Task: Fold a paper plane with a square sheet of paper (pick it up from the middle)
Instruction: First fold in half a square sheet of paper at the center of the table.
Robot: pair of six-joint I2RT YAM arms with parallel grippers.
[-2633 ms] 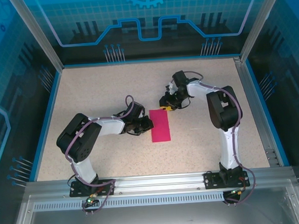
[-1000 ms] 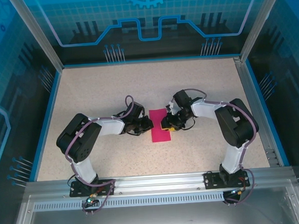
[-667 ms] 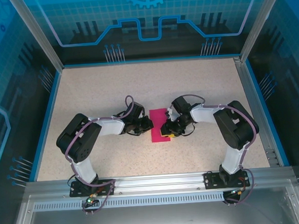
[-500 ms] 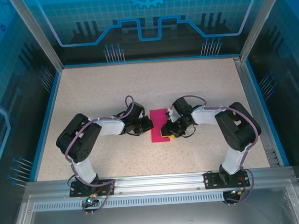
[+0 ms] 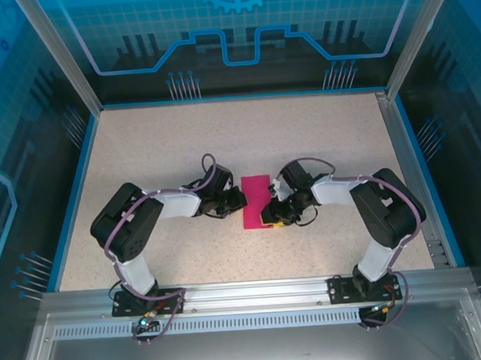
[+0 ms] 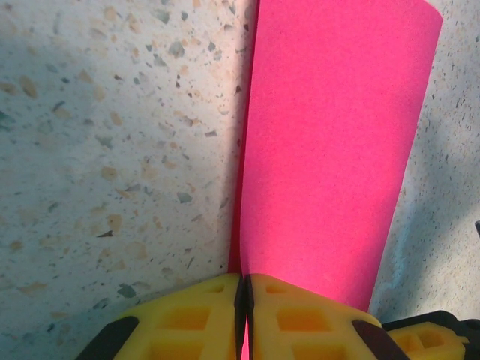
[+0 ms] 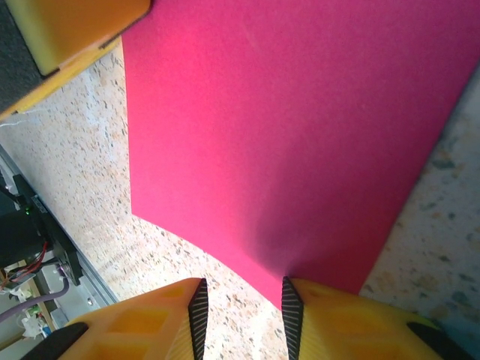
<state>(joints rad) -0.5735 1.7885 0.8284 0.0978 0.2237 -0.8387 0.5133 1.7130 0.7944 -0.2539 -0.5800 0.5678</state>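
The magenta-pink sheet of paper lies on the speckled table as a long, narrow folded rectangle. My left gripper is at its left long edge. In the left wrist view the yellow jaws are shut, with the paper's edge pinched between them. My right gripper is at the paper's near right corner. In the right wrist view it stands open. One fingertip rests on the paper's corner and the other hangs over bare table. A left finger shows at top left.
The table has a blue rim on three sides, with transparent walls behind it. An aluminium rail carrying both arm bases runs along the near edge. Open tabletop lies beyond and to both sides of the paper.
My right gripper has come from the paper's far end down its right edge to the near right corner, its elbow swinging right. The left gripper and the paper have stayed put.
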